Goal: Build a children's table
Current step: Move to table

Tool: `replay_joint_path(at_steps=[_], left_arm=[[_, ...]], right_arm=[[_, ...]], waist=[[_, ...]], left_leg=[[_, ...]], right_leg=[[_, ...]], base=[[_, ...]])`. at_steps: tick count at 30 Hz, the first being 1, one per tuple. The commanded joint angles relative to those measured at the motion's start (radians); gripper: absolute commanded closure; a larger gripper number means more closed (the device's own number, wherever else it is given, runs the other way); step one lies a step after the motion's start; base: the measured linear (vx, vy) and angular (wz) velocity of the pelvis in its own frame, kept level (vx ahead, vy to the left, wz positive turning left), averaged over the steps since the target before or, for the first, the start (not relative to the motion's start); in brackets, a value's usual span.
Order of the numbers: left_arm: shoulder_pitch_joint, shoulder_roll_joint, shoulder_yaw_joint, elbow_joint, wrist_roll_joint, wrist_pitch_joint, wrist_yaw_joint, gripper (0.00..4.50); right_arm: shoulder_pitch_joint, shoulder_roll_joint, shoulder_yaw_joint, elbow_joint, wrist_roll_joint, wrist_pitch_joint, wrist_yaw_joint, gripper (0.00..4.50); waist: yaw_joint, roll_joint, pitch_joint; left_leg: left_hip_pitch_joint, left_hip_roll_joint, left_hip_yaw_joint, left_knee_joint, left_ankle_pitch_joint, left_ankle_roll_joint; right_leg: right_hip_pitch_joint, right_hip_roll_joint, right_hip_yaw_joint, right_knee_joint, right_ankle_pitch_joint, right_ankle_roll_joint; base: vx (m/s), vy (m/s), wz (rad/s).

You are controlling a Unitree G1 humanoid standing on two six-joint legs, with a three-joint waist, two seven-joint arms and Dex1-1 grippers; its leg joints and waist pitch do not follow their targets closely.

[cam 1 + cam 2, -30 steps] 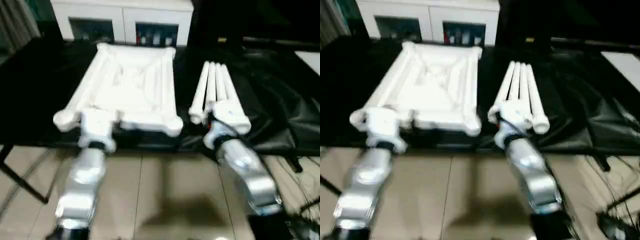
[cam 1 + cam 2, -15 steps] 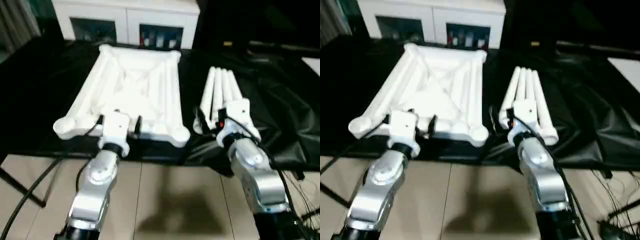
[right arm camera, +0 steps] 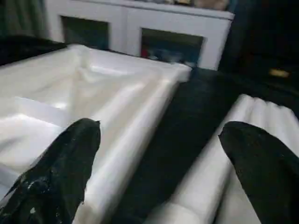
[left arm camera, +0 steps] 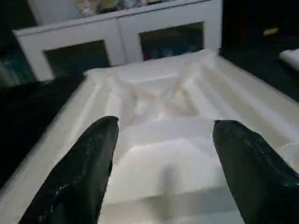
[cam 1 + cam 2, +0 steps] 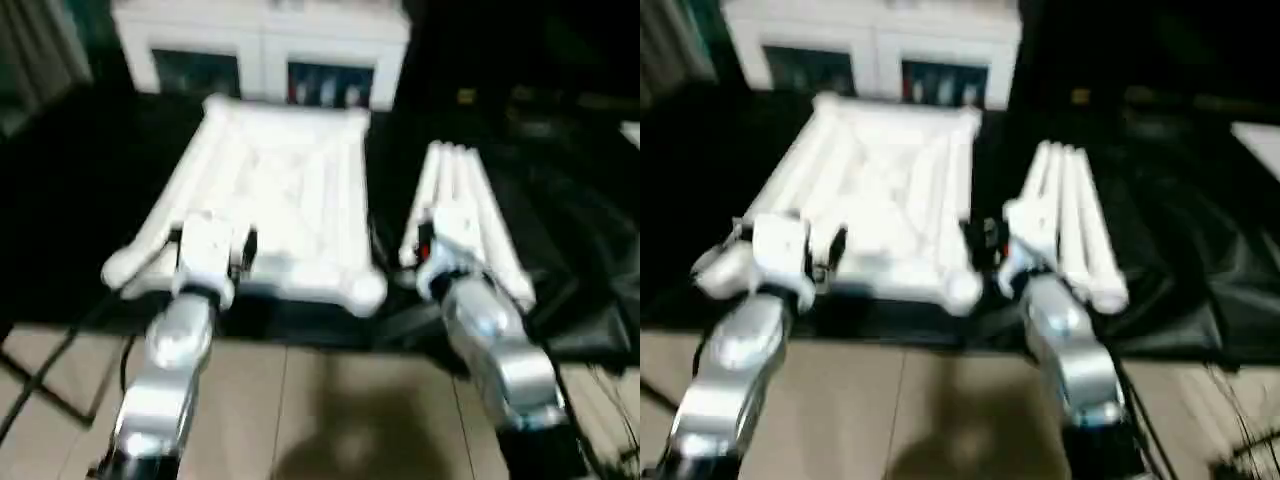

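The children's table lies in parts on a black cloth. Its white tabletop rests underside up, ribs and round corner sockets showing. To its right lie the white tube legs, bundled side by side. My left gripper hovers open over the tabletop's near edge, both black fingers apart with nothing between them. My right gripper is also open and empty. It sits near the gap between the tabletop's near right corner and the legs.
A white cabinet with glass doors stands behind the work table. The black cloth drapes in folds to the right of the legs. Tiled floor lies below the table's near edge, under my forearms.
The camera has shifted. Both arms have reached forward from the table's near edge towards the parts, and the right gripper has turned towards the gap beside the legs. Both grippers stay open.
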Motion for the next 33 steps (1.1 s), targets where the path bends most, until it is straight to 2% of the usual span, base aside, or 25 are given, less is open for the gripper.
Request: replay_joint_path(at_steps=[1,3,4,5,6,7,9,10,11,12,13,14,15,16,17,19,21,23,24,25,27,28,29,31,33], left_arm=[[-0.008,0.016,0.009,-0.004,-0.001,0.004,-0.003,0.88],[-0.01,0.015,0.01,-0.003,-0.003,0.005,-0.004,0.88],[-0.011,0.014,0.011,-0.001,-0.004,0.004,-0.005,0.88],[-0.011,0.013,0.012,0.002,-0.006,0.004,-0.006,0.88],[-0.011,0.013,0.012,0.002,-0.006,0.004,-0.006,0.88],[-0.011,0.013,0.012,0.003,-0.007,0.005,-0.008,0.88],[-0.011,0.011,0.014,0.004,-0.007,0.006,-0.011,0.88],[-0.012,0.011,0.015,0.006,-0.008,0.006,-0.012,0.88],[-0.013,0.01,0.016,0.007,-0.008,0.006,-0.014,0.88],[-0.014,0.009,0.016,0.009,-0.008,0.006,-0.014,0.88],[-0.015,0.009,0.016,0.009,-0.008,0.006,-0.015,0.88],[-0.015,0.01,0.016,0.01,-0.009,0.006,-0.016,0.88],[-0.015,0.011,0.017,0.01,-0.01,0.006,-0.017,0.88],[-0.014,0.011,0.017,0.01,-0.011,0.006,-0.017,0.88],[-0.014,0.012,0.018,0.01,-0.012,0.006,-0.018,0.88],[-0.014,0.012,0.019,0.009,-0.012,0.005,-0.019,0.88],[-0.011,0.012,0.019,0.006,-0.01,0.005,-0.021,0.88],[-0.006,0.009,0.019,0.0,-0.014,-0.008,-0.025,0.88],[-0.004,0.006,0.021,-0.004,-0.021,-0.013,-0.034,0.88],[-0.004,0.006,0.021,-0.004,-0.021,-0.013,-0.034,0.88],[0.003,0.01,0.015,-0.011,-0.038,0.022,-0.065,0.88],[0.006,0.015,0.011,-0.013,-0.047,0.024,-0.08,0.88],[0.009,0.021,0.008,-0.014,-0.056,0.021,-0.093,0.88],[0.013,0.041,0.005,-0.025,-0.104,0.047,-0.161,0.88],[0.015,0.079,-0.003,-0.022,-0.131,0.042,-0.241,0.88]], right_arm=[[-0.015,0.008,-0.001,-0.007,-0.005,0.001,0.002,0.0],[-0.017,0.007,-0.002,-0.007,-0.005,0.002,0.002,0.0],[-0.016,0.01,-0.003,-0.01,-0.008,0.004,0.001,0.0],[-0.014,0.011,-0.002,-0.014,-0.013,0.006,0.0,0.0],[-0.014,0.011,-0.002,-0.014,-0.013,0.006,0.0,0.0],[-0.011,0.012,-0.001,-0.017,-0.015,0.008,0.0,0.0],[-0.006,0.014,-0.002,-0.023,-0.008,0.015,0.001,0.0],[-0.006,0.014,-0.003,-0.025,-0.004,0.025,0.001,0.0],[-0.005,0.013,-0.005,-0.025,-0.003,0.032,0.001,0.0],[-0.005,0.013,-0.007,-0.025,-0.003,0.034,0.002,0.0],[-0.006,0.012,-0.008,-0.025,-0.006,0.034,0.001,0.0],[-0.007,0.012,-0.01,-0.024,-0.01,0.032,0.001,0.0],[-0.007,0.01,-0.011,-0.022,-0.021,0.029,-0.003,0.0],[-0.009,0.005,-0.008,-0.021,-0.031,0.023,-0.003,0.0],[-0.009,0.006,-0.009,-0.02,-0.031,0.023,-0.003,0.0],[-0.01,0.009,-0.011,-0.019,-0.026,0.026,-0.002,0.0],[-0.011,0.009,-0.009,-0.018,-0.025,0.024,-0.001,0.0],[-0.014,0.002,-0.003,-0.02,-0.027,0.02,0.006,0.0],[-0.016,-0.004,0.001,-0.023,-0.029,0.016,0.015,0.0],[-0.016,-0.004,0.001,-0.023,-0.029,0.016,0.015,0.0],[-0.017,-0.027,0.007,-0.035,-0.021,-0.006,0.059,0.0],[-0.015,-0.037,0.011,-0.044,-0.012,-0.015,0.092,0.0],[-0.014,-0.045,0.015,-0.053,-0.004,-0.021,0.124,0.0],[-0.011,-0.073,0.027,-0.079,0.025,-0.004,0.199,0.0],[-0.012,-0.106,0.04,-0.106,0.052,0.01,0.271,0.0]], waist=[[0.053,-0.011,-0.053],[0.053,0.02,-0.032],[0.041,0.056,-0.032],[0.019,0.097,-0.028],[-0.018,0.11,-0.049],[-0.024,0.108,-0.064],[-0.029,0.098,-0.065],[-0.03,0.106,-0.064],[-0.027,0.055,-0.056],[-0.02,0.057,-0.037],[-0.009,0.01,-0.044],[0.032,-0.025,-0.04],[0.051,-0.022,-0.043],[0.058,-0.01,-0.052],[0.034,-0.013,-0.055],[0.028,0.007,-0.046],[0.023,0.049,-0.024],[-0.024,0.091,-0.016],[-0.038,0.116,-0.046],[-0.05,0.108,-0.059],[-0.053,0.082,-0.067],[-0.035,0.051,-0.074],[-0.014,0.036,-0.089],[-0.001,0.026,-0.091],[0.003,0.037,-0.074]], left_leg=[[-0.093,0.019,-0.008,0.042,0.036,0.06],[-0.118,0.069,-0.027,0.012,0.124,-0.047],[-0.112,0.087,-0.02,-0.086,0.184,-0.04],[-0.041,0.118,-0.038,-0.165,0.042,-0.022],[0.028,0.163,-0.099,-0.175,0.014,0.016],[0.091,0.209,-0.153,-0.178,-0.072,0.121],[0.09,0.2,-0.142,-0.163,0.015,0.257],[0.101,0.224,-0.049,-0.169,0.079,0.202],[0.085,0.229,-0.004,-0.192,0.056,0.109],[0.055,0.213,0.038,-0.218,-0.039,0.069],[0.085,0.131,0.123,-0.173,-0.259,-0.002],[0.037,0.006,0.133,-0.002,-0.296,-0.023],[-0.008,0.008,0.087,0.025,-0.202,-0.002],[-0.094,0.026,0.01,0.052,0.013,-0.012],[-0.121,0.005,-0.012,0.066,0.087,-0.034],[-0.123,0.011,-0.022,0.059,0.147,-0.042],[-0.094,0.053,-0.017,-0.044,0.172,-0.021],[-0.102,0.142,-0.074,-0.175,-0.158,-0.03],[0.0,0.2,-0.131,-0.2,-0.343,0.002],[0.031,0.207,-0.16,-0.188,-0.192,0.109],[0.023,0.187,-0.144,-0.12,0.366,0.301],[-0.032,0.121,-0.096,-0.063,0.697,0.283],[-0.118,0.052,-0.047,-0.048,0.741,0.186],[-0.133,0.049,-0.023,-0.074,0.497,0.072],[-0.118,0.071,-0.022,-0.101,0.275,-0.003]], right_leg=[[0.161,-0.174,0.173,-0.165,-0.257,-0.349],[0.153,-0.147,0.108,-0.172,-0.142,-0.446],[0.143,-0.065,0.033,-0.15,-0.155,-0.37],[0.084,0.016,-0.034,-0.113,-0.211,-0.244],[0.025,0.044,-0.057,-0.024,-0.17,-0.193],[-0.036,0.02,-0.048,0.045,-0.135,-0.09],[-0.087,0.004,-0.05,0.077,-0.053,0.02],[-0.124,-0.012,-0.052,0.076,0.0,0.031],[-0.104,-0.031,-0.05,0.049,0.087,-0.005],[-0.083,-0.032,-0.053,0.029,0.104,-0.038],[-0.068,-0.028,-0.017,-0.064,0.027,-0.144],[0.026,-0.069,0.142,-0.188,-0.474,-0.252],[0.087,-0.141,0.189,-0.192,-0.561,-0.297],[0.132,-0.159,0.178,-0.155,-0.485,-0.262],[0.128,-0.116,0.148,-0.134,-0.388,-0.213],[0.105,-0.113,0.126,-0.155,-0.36,-0.245],[0.056,-0.071,0.036,-0.201,-0.525,-0.222],[0.085,0.002,-0.055,-0.132,-0.459,-0.115],[0.025,0.013,-0.06,-0.038,-0.227,-0.112],[-0.022,0.007,-0.052,0.009,-0.041,-0.088],[-0.063,-0.032,-0.015,0.004,0.129,-0.024],[-0.034,-0.076,0.023,-0.05,0.341,-0.015],[0.038,-0.09,0.038,-0.032,0.659,-0.036],[0.062,-0.078,0.028,-0.023,0.891,-0.045],[0.052,-0.068,0.012,-0.049,0.696,-0.07]], base=[[0.084,-0.027,0.15],[0.083,0.006,0.1],[0.092,0.03,0.05],[0.108,0.067,0.01],[0.108,0.067,0.01],[0.125,0.075,0.02],[0.122,0.04,0.03],[0.106,0.022,-0.08],[0.102,-0.031,-0.43],[0.102,-0.031,-0.43],[0.135,-0.102,-0.61],[0.175,-0.124,-0.5],[0.175,-0.124,-0.5],[0.162,-0.087,-0.29],[0.12,-0.074,-0.06],[0.108,-0.066,-0.03],[0.099,0.001,0.03],[0.153,0.101,-0.17],[0.176,0.121,-0.18],[0.169,0.085,0.04],[0.134,0.047,0.04],[0.081,0.03,-0.02],[0.0,0.0,0.0],[0.009,-0.025,0.0],[-0.012,-0.051,-0.02]])
